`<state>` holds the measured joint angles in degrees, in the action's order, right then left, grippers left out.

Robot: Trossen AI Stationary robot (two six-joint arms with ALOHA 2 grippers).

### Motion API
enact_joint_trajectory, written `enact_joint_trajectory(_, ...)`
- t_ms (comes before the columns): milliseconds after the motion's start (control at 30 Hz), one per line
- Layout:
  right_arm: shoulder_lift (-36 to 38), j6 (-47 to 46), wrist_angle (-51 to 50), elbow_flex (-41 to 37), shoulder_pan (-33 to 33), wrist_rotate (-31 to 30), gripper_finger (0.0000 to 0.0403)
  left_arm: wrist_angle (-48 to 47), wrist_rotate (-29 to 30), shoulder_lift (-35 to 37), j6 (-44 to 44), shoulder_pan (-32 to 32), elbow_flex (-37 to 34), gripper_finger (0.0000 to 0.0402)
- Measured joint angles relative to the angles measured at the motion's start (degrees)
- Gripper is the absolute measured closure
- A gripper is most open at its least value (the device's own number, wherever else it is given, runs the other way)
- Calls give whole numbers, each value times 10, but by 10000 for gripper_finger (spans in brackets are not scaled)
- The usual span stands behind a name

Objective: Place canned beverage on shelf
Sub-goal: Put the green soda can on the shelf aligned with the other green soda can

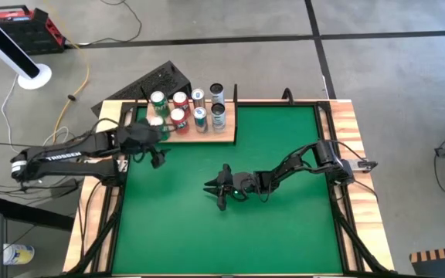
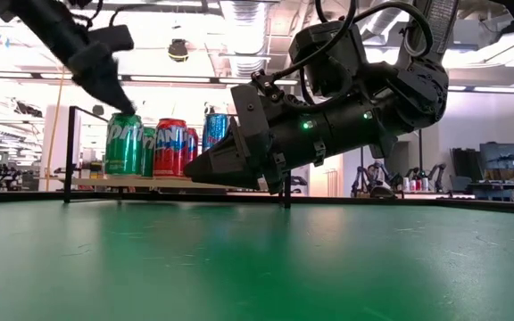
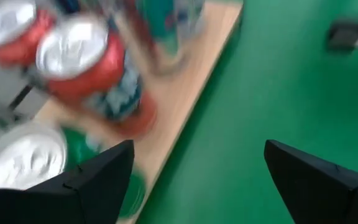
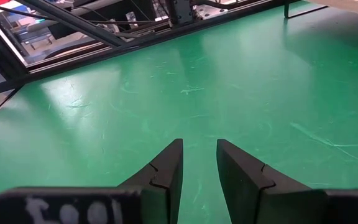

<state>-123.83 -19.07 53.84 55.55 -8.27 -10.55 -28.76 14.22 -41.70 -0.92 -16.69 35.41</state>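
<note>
The pale wooden shelf (image 1: 226, 133) with thin black posts stands at the table's far left and carries several cans standing upright on their bases: green (image 1: 158, 100), red (image 1: 178, 117), blue and silver. My left gripper (image 1: 154, 148) is open and empty, just above and on the near side of a green can (image 2: 125, 143) at the shelf's left near corner. That can also shows beside one finger in the left wrist view (image 3: 23, 155). My right gripper (image 1: 215, 189) is partly open and empty, low over the middle of the green table.
A black perforated box (image 1: 157, 81) stands behind the shelf's left end. The shelf's black posts (image 2: 68, 152) rise at its corners. Wooden side strips (image 1: 354, 154) run along the table's edges. The green tabletop (image 1: 284, 232) lies bare to the near side and right.
</note>
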Motion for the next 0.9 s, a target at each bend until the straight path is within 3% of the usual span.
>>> enact_joint_trajectory(200,0,0,2,0,0,0,281,-73,81,-37,2,5,0,135)
enact_joint_trajectory(333,0,0,3,0,1,0,281,-72,85,-61,8,5,-1,220)
enact_joint_trajectory(500,0,0,-1,0,0,0,281,-69,152,-84,19,-1,-1,332)
enact_joint_trajectory(600,0,1,-2,0,-3,0,281,-64,156,-90,31,-14,-1,387)
enact_joint_trajectory(900,0,16,-9,0,-7,0,281,-62,147,-90,33,-71,-1,400)
